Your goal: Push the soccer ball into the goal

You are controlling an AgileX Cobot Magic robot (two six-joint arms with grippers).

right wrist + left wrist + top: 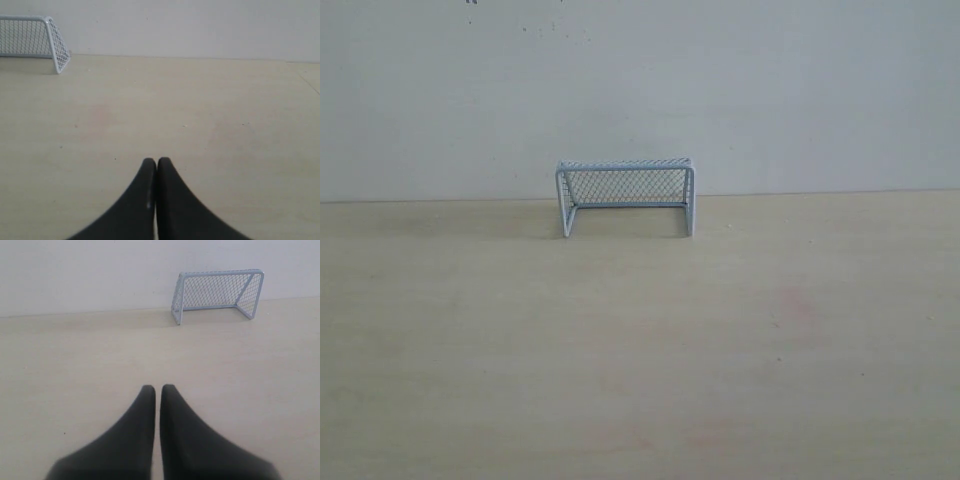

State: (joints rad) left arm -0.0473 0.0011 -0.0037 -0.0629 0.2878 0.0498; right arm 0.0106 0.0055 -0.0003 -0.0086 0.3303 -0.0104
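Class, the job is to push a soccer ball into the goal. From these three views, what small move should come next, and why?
Probably swing one wrist camera around to search, rather than push. No ball shows in any view: only the goal by the wall, the table, and the left pincer and right pincer, both about shut and empty.

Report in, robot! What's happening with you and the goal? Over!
Left end effector shut, empty. Right end effector shut, empty. Goal upright, mouth unblocked. Soccer ball not in any view.
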